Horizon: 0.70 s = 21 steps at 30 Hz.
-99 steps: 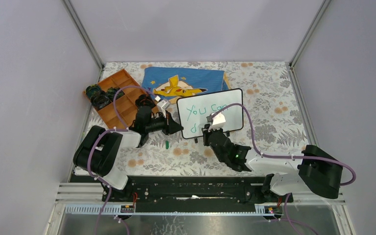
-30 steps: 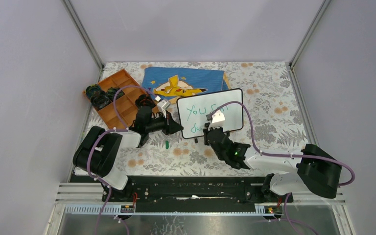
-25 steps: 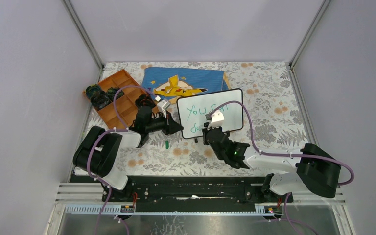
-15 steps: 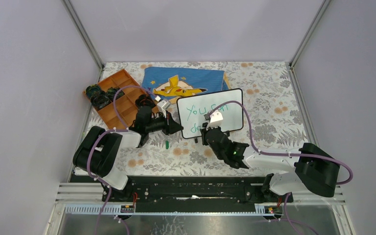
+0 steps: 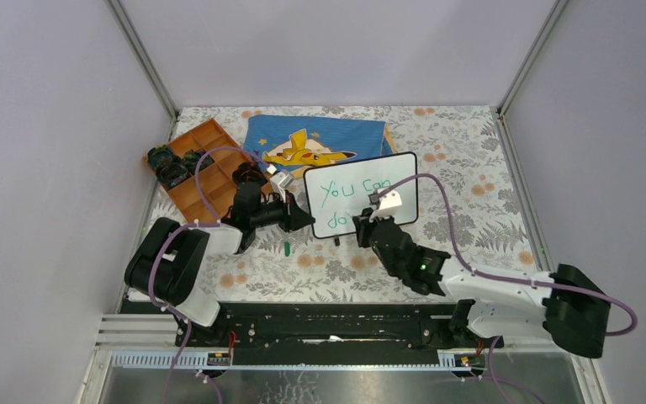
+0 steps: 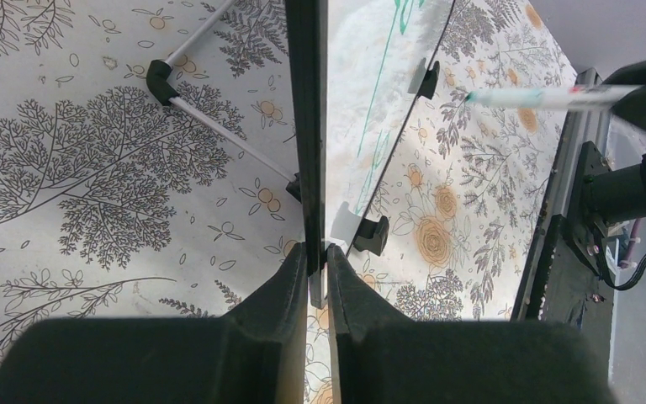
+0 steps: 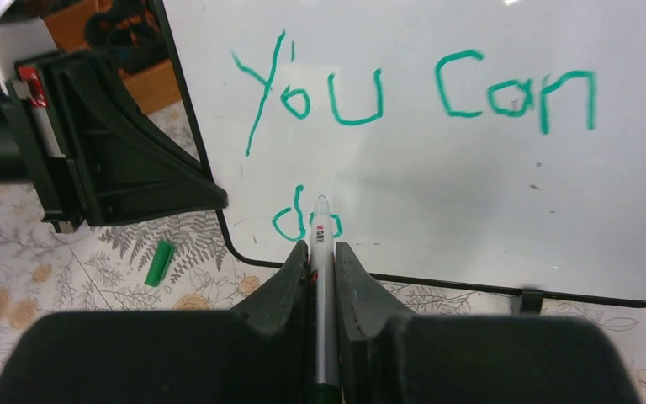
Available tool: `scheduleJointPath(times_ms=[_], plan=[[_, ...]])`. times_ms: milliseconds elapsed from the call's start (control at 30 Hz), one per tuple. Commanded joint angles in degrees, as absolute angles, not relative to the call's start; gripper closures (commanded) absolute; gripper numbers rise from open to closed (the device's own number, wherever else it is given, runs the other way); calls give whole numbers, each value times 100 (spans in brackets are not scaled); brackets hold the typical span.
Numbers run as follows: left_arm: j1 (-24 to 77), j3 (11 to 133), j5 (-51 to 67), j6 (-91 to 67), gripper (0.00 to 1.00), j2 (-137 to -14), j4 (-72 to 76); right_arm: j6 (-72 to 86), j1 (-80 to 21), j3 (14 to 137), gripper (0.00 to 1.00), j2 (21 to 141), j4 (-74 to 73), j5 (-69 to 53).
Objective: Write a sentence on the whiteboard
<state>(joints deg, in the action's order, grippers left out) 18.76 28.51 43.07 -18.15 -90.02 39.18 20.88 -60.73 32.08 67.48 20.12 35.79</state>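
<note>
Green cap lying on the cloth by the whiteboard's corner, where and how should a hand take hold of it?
Pinch the green cap across its narrow middle, coming straight down. It lies flat and slanted on the tablecloth with its long sides free, while the left hand holding the whiteboard crowds the far side.

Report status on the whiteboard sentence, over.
Left tool shut on edge of small black-framed white board. Right tool shut on clear green-ink marker, tip off board. Green writing: "You can do". Green cap beside board, not obstructing.
</note>
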Motion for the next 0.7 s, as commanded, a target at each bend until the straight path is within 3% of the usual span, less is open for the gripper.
scheduleJointPath(times_ms=[0, 267, 667], plan=[[1950, 2935, 4132, -1564, 84, -8869, 3806, 2045, -6004, 3027, 100, 6091, 1831, 4037], [1946, 2936, 4113, -1540, 84, -8859, 3770, 1952, -5314, 2874, 100, 5913, 1756, 3450], [1951, 2944, 4078, -1499, 84, -8881, 3719, 1825, -5291, 2830, 100, 6073, 2076, 3054]])
